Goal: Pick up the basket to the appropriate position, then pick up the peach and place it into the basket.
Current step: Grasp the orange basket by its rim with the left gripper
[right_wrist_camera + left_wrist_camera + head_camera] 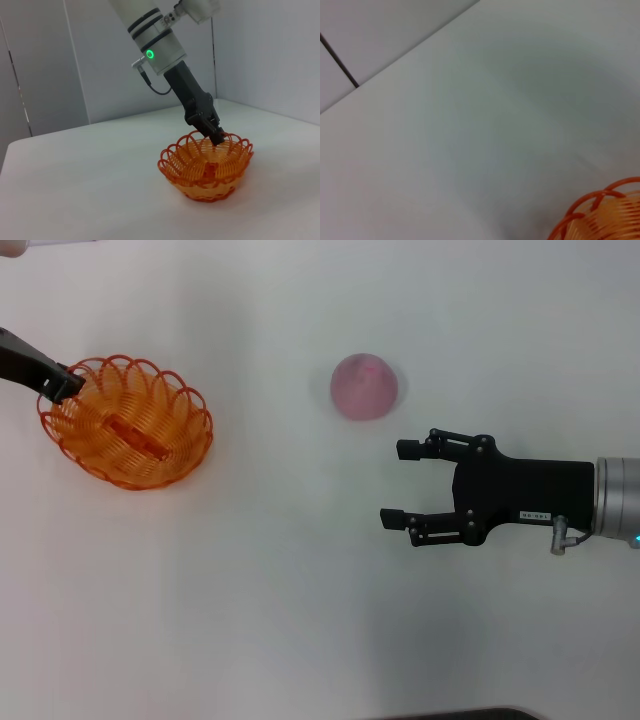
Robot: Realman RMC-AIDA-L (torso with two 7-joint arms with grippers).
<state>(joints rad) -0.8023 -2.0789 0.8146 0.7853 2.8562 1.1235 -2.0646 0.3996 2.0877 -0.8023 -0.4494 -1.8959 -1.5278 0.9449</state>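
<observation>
While the left gripper [66,383] clenches the basket [128,422] rim at desk [300,590] left to shift it, you've got the right gripper [398,483] spread open just beside the peach [364,386], prob. for pickup.

white table [300,620]: matte, uniform surface, fills almost the whole head view. soft grey shadows on it, no marks seen. dark strip [450,714] along the near edge of the head view, too little showing to identify.

left wrist view: table edge runs diagonally; beyond it a pale floor or wall surface [350,30] crossed by a thin dark seam [340,60].

right wrist view: table ends in a rounded corner. behind it, light grey wall panels [90,65] with vertical joints, one joint [15,85] toward the far side.
</observation>
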